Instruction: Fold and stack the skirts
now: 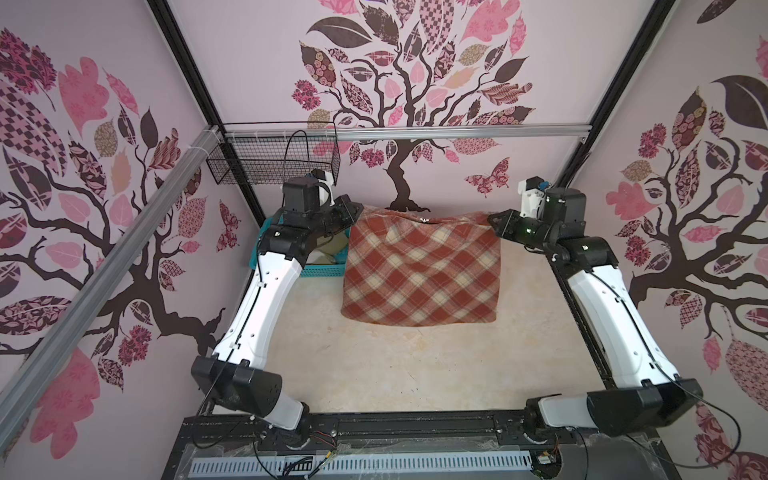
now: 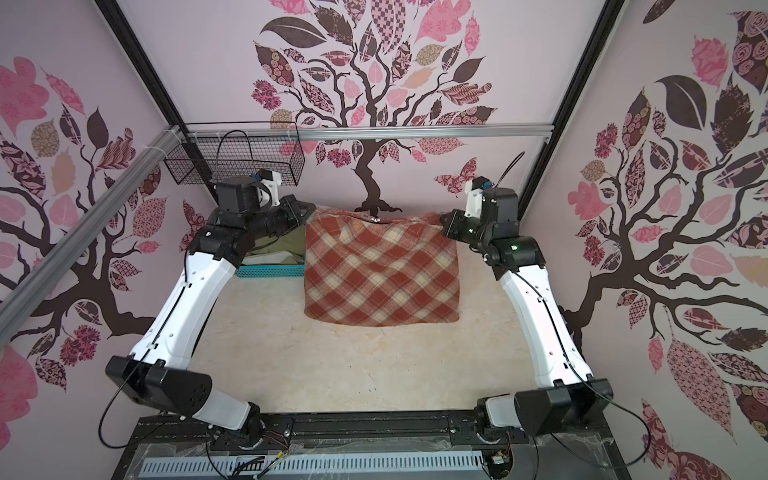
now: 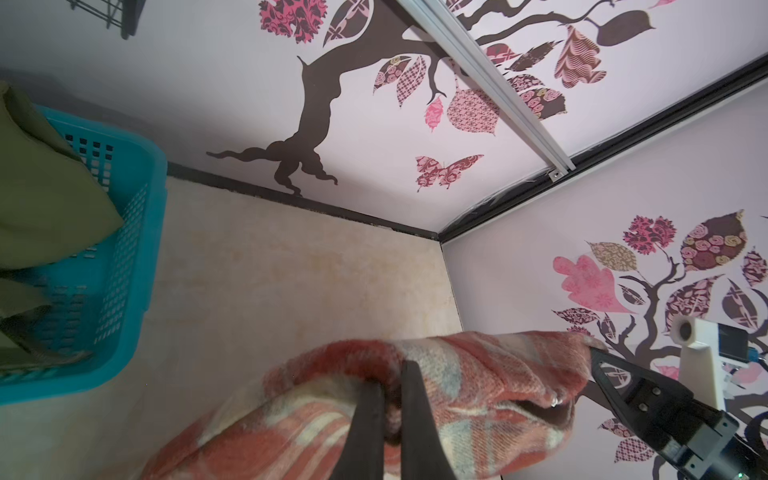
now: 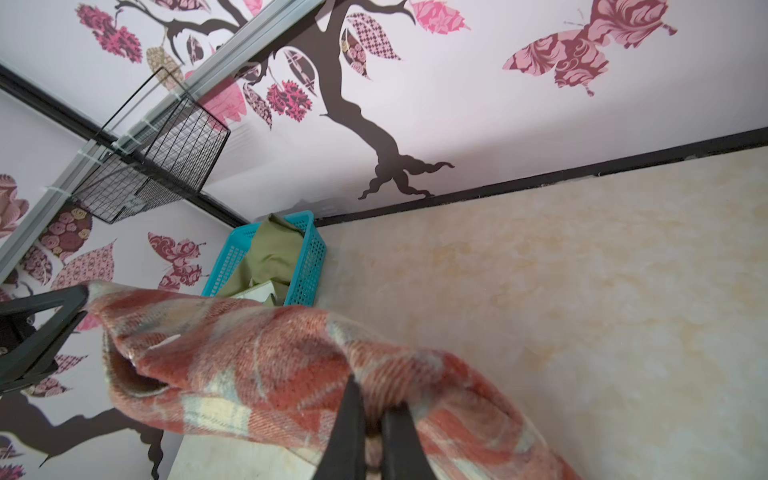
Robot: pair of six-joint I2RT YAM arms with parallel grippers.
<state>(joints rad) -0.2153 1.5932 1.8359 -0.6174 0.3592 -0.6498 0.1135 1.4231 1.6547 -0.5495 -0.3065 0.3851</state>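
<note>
The pale mottled desk [image 1: 374,365] spreads out below both end effectors. The rust-red and cream plaid skirt [image 1: 419,274] spans the gap between them. Its upper edge is held up off the desk, stretched from the left end effector [image 3: 392,374] across to the right end effector [image 4: 376,399], and it sags a little midway. In both top views its lower part rests on the desk, on the side of the end effectors toward the arm bases.

The turquoise basket [image 4: 309,257] stands on the desk just beside and below the left end effector, on the side away from the right one. The olive-green skirt [image 4: 270,253] lies bunched inside that basket, with a pale piece showing among its folds.

The left end effector is pinched narrow on one upper corner of the plaid skirt, with woolly cloth bulging over its black fingers [image 3: 415,415]. The right end effector is clamped just as narrow on the opposite upper corner.
</note>
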